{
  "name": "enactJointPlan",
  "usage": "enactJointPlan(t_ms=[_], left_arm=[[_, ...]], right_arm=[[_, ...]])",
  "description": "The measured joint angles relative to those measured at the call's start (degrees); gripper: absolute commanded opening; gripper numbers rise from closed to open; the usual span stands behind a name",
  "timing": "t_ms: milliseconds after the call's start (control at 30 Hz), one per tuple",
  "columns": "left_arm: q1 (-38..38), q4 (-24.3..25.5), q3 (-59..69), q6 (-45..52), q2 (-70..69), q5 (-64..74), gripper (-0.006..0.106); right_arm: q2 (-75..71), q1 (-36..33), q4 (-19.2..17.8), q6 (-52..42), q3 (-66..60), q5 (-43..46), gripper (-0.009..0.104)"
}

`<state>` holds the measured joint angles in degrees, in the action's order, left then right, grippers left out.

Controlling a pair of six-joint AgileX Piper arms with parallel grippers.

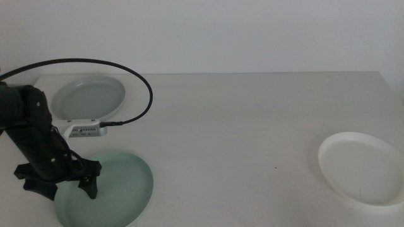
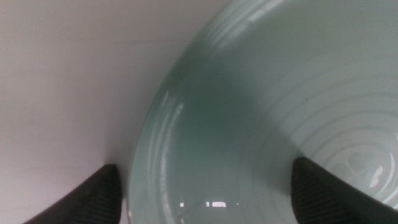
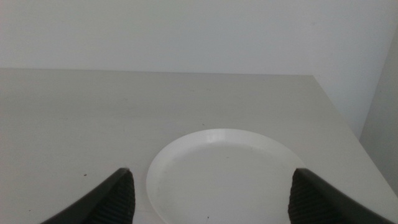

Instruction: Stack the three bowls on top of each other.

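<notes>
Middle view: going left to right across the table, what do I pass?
Left gripper at the mint green bowl's left rim, with the pale grey bowl behind them, then bare table, then the white bowl.

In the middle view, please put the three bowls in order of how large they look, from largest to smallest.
1. Mint green bowl, partly covered by the open left tool, and white bowl, cut by the picture edge: they look alike, both near the camera, so not ranked.
2. Pale grey bowl: smallest-looking, but farthest away.
</notes>
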<state>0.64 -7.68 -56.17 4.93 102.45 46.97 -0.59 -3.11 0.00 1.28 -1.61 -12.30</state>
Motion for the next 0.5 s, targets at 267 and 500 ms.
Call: enactJointPlan(t_ms=[267,500], left_arm=[[0.00,0.90,-0.30,-0.39,0.16,0.31,0.028],[-0.44,4.58,-0.55,-2.09,0.05,0.58,0.000]], right_arm=[[0.00,0.00,0.00,0.00,0.00,0.00,0.063],[0.00,0.00,0.00,0.00,0.00,0.00,0.063]])
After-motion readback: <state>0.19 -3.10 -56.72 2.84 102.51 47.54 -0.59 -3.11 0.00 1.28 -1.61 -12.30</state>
